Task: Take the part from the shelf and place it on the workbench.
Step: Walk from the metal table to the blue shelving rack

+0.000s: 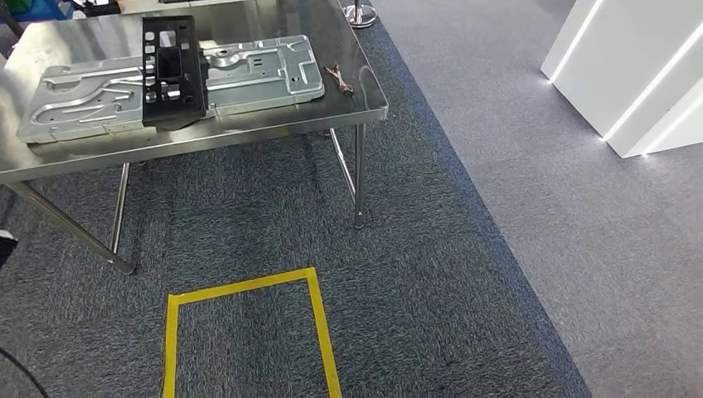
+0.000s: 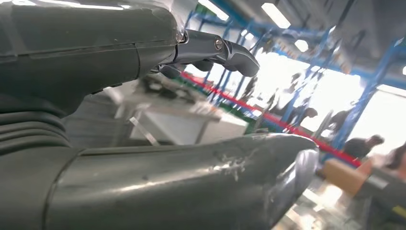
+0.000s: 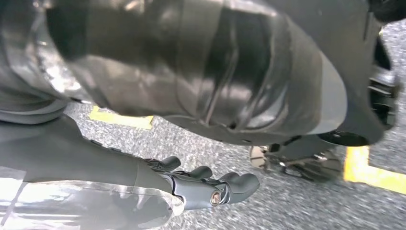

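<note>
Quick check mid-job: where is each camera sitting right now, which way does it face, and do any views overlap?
Head view: high on the body, looking down at the steel table, black part and yellow floor tape.
Left wrist view: behind the left hand, facing blue racks.
Right wrist view: behind the right hand, facing carpet.
Head and right wrist views share the tape.

The black part [image 1: 172,70] lies flat on the steel workbench [image 1: 365,99], a long rectangular plate punched through with square and oblong cut-outs. It runs lengthwise away from the camera, its near end close to the bench's front edge. It rests across a wide silver stamped metal panel [image 1: 257,75], crossing it near the middle, with the panel reaching out past it on both sides. Nothing grips it.
</note>
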Motion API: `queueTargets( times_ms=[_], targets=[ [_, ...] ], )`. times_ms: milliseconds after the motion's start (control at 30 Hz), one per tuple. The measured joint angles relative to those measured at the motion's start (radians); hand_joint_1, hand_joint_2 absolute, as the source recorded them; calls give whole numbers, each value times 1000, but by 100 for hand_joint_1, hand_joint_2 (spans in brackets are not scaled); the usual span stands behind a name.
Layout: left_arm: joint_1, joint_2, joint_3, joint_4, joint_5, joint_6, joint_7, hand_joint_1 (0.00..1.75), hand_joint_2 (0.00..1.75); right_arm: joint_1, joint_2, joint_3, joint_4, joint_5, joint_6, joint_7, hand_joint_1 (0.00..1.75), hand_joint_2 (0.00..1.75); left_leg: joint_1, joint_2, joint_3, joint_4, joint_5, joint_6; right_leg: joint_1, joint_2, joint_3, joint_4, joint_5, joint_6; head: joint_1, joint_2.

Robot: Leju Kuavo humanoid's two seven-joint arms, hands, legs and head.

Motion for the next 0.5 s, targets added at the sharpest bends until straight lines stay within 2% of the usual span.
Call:
queueTargets(
  times_ms=[33, 67, 100, 133, 167, 200, 233, 267, 300, 367, 400, 433, 467, 500],
  targets=[
    [21, 1, 13, 0, 9, 1, -5, 0, 0, 0, 0, 0, 0, 0, 1, 0, 0, 0, 2, 0, 47, -51, 17, -2, -2, 0, -19, 12, 6, 5, 0, 0],
    [42, 0, 27, 0, 17, 3, -11, 0, 0, -1, 0, 0, 0, -1, 2, 2, 0, 0, 2, 0, 104, -124, 12, -2, -2, 2, -37, 26, 11, 10, 0, 0],
    [64, 0, 41, 1, 22, 6, -16, 0, 0, -1, 2, -1, 0, -3, 3, 6, 0, 0, 1, -1, 149, -188, -5, 2, -1, 2, -50, 37, 17, 16, 0, 0],
    [86, -2, 54, 2, 23, 9, -20, 0, 0, -2, 3, -1, 0, -4, 4, 11, 0, 0, -2, -2, 177, -235, -24, 7, 0, 3, -58, 44, 24, 22, 0, 0],
    [107, -5, 66, 6, 23, 12, -23, 0, 0, -3, 5, -2, 0, -6, 4, 18, 0, 0, -5, -3, 188, -260, -35, 15, 2, 4, -64, 47, 32, 27, 0, 0],
    [127, -10, 76, 13, 23, 16, -25, 0, 0, -3, 7, -4, -1, -7, 4, 25, 0, 0, -5, -2, 181, -261, -31, 24, 2, 4, -67, 46, 41, 33, 0, 0],
    [146, -17, 85, 23, 23, 20, -28, 0, 0, -4, 9, -5, -1, -8, 4, 31, 0, 0, -4, 0, 174, -263, -22, 32, 0, 5, -72, 49, 38, 39, 0, 0],
    [165, -26, 94, 34, 25, 24, -31, 0, 0, -5, 10, -7, -1, -9, 3, 35, 0, 0, -3, 2, 165, -264, -11, 41, -1, 5, -80, 63, 17, 45, 0, 0],
    [186, -37, 105, 45, 28, 28, -35, 0, 0, -6, 10, -8, -1, -10, 3, 35, 0, 0, -1, 4, 153, -265, 1, 49, -3, 6, -91, 94, -23, 50, 0, 0],
    [236, -61, 131, 66, 38, 37, -40, 0, 0, -5, 9, -12, -1, -15, 3, 30, 0, 0, -1, 8, 124, -265, 24, 58, -5, 5, -118, 208, -129, 59, 0, 0],
    [262, -75, 145, 78, 41, 40, -42, 0, 0, -4, 8, -14, -1, -17, 3, 26, 0, 0, -2, 9, 109, -264, 36, 60, -6, 5, -127, 268, -163, 61, 0, 0],
    [287, -90, 157, 90, 43, 45, -41, 0, 0, -3, 7, -16, -1, -20, 1, 23, 0, 0, -4, 10, 93, -264, 47, 60, -6, 5, -126, 310, -173, 61, 0, 0],
    [308, -106, 168, 105, 43, 50, -41, 0, 0, -3, 7, -19, -1, -22, -1, 21, 0, 0, -7, 11, 77, -263, 58, 61, -5, 5, -111, 322, -160, 59, 0, 0],
    [327, -121, 178, 121, 43, 56, -41, 0, 0, -3, 7, -22, -1, -24, -3, 20, 0, 0, -10, 10, 62, -263, 70, 60, -2, 6, -79, 301, -133, 52, 0, 0]
  ],
)
